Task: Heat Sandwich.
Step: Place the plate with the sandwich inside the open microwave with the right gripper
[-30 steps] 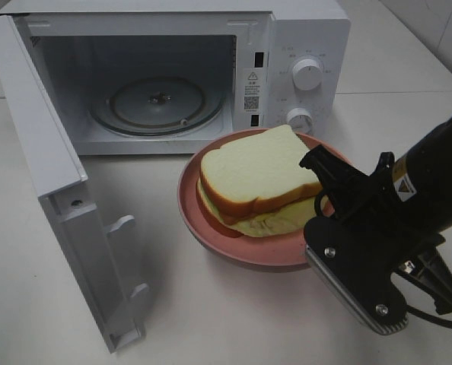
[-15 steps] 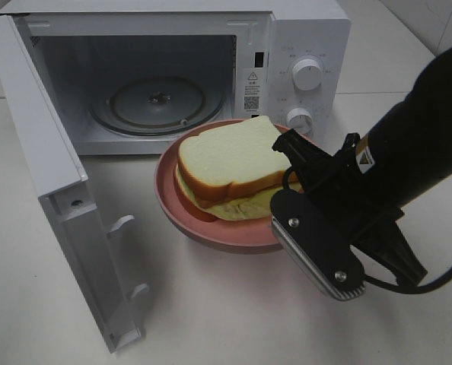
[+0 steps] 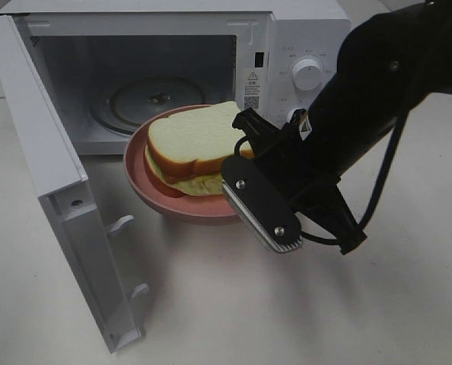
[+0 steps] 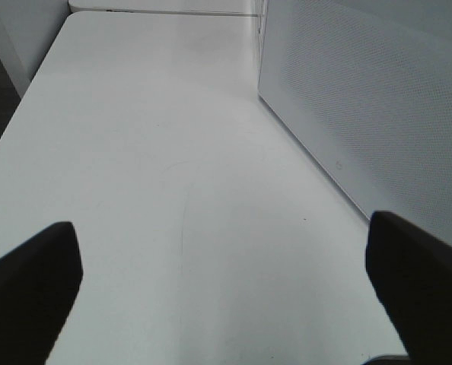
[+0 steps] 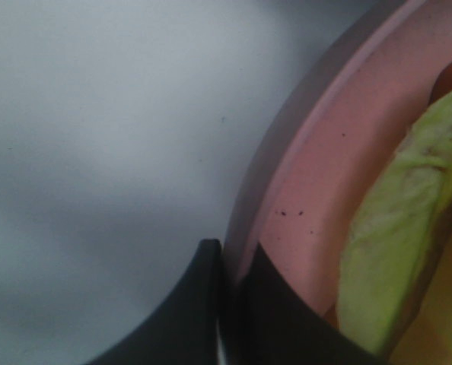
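The sandwich (image 3: pixel 192 144), thick white bread with tan crust and a yellowish-green filling (image 5: pixel 393 251), lies on a round pink plate (image 3: pixel 146 182). The plate hangs tilted just in front of the open microwave (image 3: pixel 310 30), a little above the table. My right gripper (image 3: pixel 245 156) is shut on the plate's right rim (image 5: pixel 310 182); in the right wrist view its black fingertips (image 5: pixel 211 289) pinch that rim. In the left wrist view my left gripper (image 4: pixel 226 281) stands open over bare white table, with nothing between its fingers (image 4: pixel 28 281). The exterior high view does not show it.
The microwave door (image 3: pixel 51 175) swings out wide on the left, reaching toward the table's front. A glass turntable (image 3: pixel 154 99) lies inside the cavity. Two knobs (image 3: pixel 307 74) sit on the right panel. A white perforated panel (image 4: pixel 363 99) stands beside my left gripper.
My right arm has carried the plate and sandwich leftward and back, from the table's right-middle to the microwave's opening. The grip on the rim has stayed the same.
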### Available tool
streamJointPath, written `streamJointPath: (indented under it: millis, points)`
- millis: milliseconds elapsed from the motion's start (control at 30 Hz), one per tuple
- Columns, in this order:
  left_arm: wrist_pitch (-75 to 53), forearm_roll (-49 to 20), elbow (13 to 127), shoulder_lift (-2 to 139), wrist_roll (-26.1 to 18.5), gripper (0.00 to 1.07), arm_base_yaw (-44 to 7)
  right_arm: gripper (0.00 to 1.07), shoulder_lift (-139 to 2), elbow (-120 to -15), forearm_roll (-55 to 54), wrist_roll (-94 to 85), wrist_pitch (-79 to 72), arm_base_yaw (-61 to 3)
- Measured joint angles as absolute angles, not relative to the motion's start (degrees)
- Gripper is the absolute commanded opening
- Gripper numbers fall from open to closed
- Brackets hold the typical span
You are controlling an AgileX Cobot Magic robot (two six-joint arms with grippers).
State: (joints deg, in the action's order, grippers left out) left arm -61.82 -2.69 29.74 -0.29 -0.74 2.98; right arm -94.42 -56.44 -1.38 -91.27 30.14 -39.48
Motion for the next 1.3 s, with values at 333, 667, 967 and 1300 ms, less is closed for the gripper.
streamJointPath:
  millis: [333, 667, 967, 1300]
  points:
    - [-61.82, -2.69, 29.74, -0.29, -0.74, 0.96, 2.98, 0.00, -99.98, -63.03, -1.38, -91.33, 30.14, -39.48]
    - [-61.82, -2.69, 29.74, -0.29, -0.74, 0.96, 2.98, 0.00, -105.42, -69.10, -1.38, -91.27, 30.54, -39.48]
    - [-61.82, -2.69, 29.74, -0.29, -0.74, 0.96, 2.98, 0.00, -111.44, -77.41, -1.38, -90.13, 34.55, -39.48]
    - [-61.82, -2.69, 29.74, -0.29, -0.74, 0.96, 2.98, 0.00, -118.09, -89.38, -1.15, -86.00, 39.82, -39.48]
